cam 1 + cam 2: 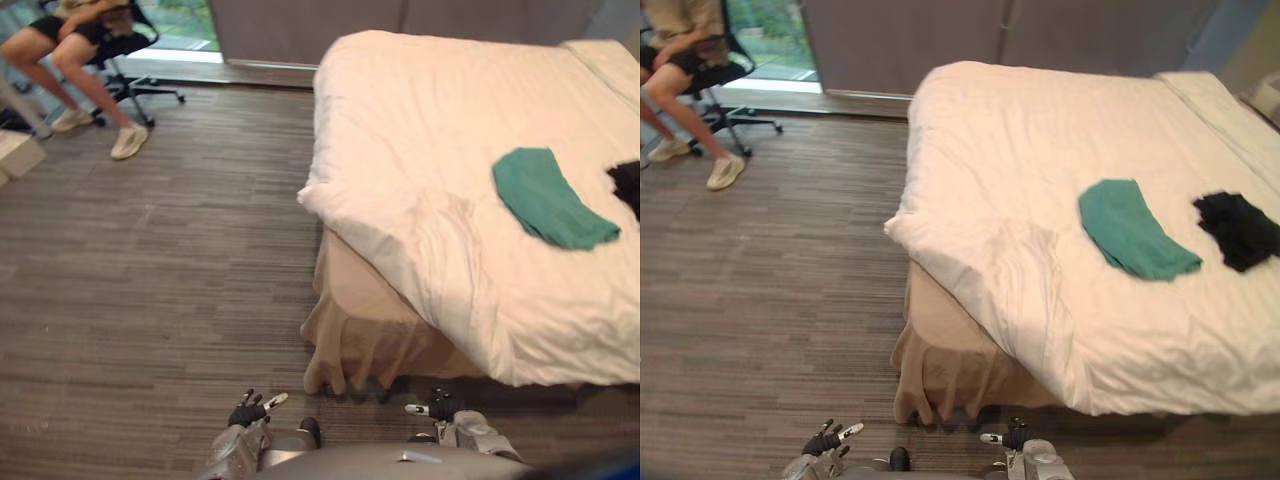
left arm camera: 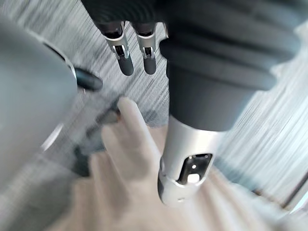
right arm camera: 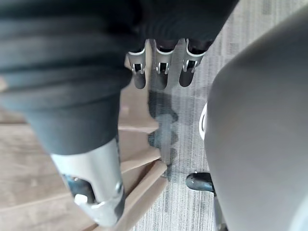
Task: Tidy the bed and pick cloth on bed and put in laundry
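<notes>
**Both hands empty, cloths lying far across the bed**

The robot is standing at the near corner of the bed [image 1: 1010, 140], and both arms are hanging low by the floor. The left hand [image 1: 248, 412] is dangling with its fingers straight and relaxed, gripping nothing. The right hand [image 1: 438, 406] is doing the same, its fingers loose and empty.

The green cloth [image 1: 1130, 232] is lying flat on the white duvet [image 1: 990, 270], towards the right, well apart from either hand. The black cloth [image 1: 1237, 228] is lying bunched farther right, near the green one but not touching it.

Several things could go wrong from here, I think. The bed corner and its beige skirt [image 1: 360, 340] are sitting between the robot and the cloths, so a long lean could tip its balance, or a foot could snag the skirt. The duvet is rumpling at the near corner, and fingers closing on the green cloth could pinch the duvet too and drag it further askew. The black cloth could get missed.

A person [image 1: 75, 50] is sitting on an office chair [image 1: 130, 60] at the far left, well clear.
</notes>
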Robot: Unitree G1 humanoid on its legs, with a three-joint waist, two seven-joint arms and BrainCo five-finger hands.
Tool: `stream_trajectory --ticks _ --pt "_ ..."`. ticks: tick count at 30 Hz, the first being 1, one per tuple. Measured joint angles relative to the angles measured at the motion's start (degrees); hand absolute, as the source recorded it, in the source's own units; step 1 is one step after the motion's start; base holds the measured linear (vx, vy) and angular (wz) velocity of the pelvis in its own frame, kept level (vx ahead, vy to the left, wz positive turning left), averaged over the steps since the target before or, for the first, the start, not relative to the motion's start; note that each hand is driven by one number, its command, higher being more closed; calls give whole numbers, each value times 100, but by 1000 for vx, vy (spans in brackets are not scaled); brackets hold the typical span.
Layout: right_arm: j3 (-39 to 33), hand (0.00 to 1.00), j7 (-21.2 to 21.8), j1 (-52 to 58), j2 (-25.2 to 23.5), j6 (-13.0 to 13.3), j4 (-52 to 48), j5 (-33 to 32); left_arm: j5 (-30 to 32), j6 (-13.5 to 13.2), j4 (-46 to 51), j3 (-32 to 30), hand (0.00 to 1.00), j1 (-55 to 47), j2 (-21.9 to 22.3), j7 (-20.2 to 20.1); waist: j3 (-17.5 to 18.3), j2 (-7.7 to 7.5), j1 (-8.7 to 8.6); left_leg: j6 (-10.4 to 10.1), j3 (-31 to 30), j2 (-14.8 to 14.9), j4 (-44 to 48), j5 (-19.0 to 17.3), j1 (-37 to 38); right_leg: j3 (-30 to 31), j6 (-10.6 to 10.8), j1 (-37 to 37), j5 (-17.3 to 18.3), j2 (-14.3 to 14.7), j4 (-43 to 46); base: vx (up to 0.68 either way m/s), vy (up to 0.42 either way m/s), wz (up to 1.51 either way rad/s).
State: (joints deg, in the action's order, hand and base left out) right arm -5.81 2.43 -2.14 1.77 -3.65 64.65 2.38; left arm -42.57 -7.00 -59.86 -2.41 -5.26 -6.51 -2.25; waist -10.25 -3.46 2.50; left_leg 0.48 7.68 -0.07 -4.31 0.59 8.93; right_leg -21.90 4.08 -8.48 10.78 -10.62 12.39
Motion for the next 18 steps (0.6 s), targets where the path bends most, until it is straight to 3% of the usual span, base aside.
stream_trajectory --ticks 2,3,6,8,10,11,15,18 --pt "-65 0 -38 -35 16 -45 43 -7 -786 -142 3 -131 0 -39 100 151 74 44 18 -82 -23 23 -126 94 -7 20 46 -51 -10 49 -255 19 -120 6" --pt "-74 0 -35 -68 40 -68 36 -16 -1113 -218 1 -342 0 -33 232 294 16 140 1 -109 6 41 -128 117 -44 20 52 -62 -6 86 -390 -27 -120 -14" --pt "-247 0 -38 -123 136 -205 29 -171 -1688 -425 2 -838 0 -9 379 587 -16 289 -146 -152 22 110 -159 153 -81 19 57 -107 -49 202 -559 -31 -106 -3" --pt "-374 0 -38 -19 139 -287 23 -257 -2358 -1011 6 -1400 0 164 310 982 -10 256 -150 -213 81 199 -162 158 -67 21 12 -146 -85 310 -675 6 -135 -9" --pt "-394 0 -37 -6 141 -328 26 -324 -2749 -1308 20 -1722 0 282 218 1091 -3 235 -144 -248 118 243 -163 158 -67 48 -34 -209 -143 380 -773 24 -112 -14" --pt "-386 0 -34 6 138 -355 16 -349 -3261 -1684 64 -2033 0 412 87 1192 8 221 -150 -283 179 302 -164 150 -70 72 -44 -219 -199 435 -871 18 -73 -18" --pt "-284 0 -27 120 167 -363 -103 -385 -4222 -2324 575 -2741 0 694 -357 1272 27 246 -135 -338 423 384 -166 117 -79 140 -83 -250 -278 501 -1025 -8 -36 -19" --pt "-147 0 -29 305 160 -360 -306 -394 -4619 -2799 1209 -3465 0 1059 -1159 1486 158 260 -96 -398 800 410 -166 72 -40 222 -66 -320 -319 513 -1160 24 12 -16"
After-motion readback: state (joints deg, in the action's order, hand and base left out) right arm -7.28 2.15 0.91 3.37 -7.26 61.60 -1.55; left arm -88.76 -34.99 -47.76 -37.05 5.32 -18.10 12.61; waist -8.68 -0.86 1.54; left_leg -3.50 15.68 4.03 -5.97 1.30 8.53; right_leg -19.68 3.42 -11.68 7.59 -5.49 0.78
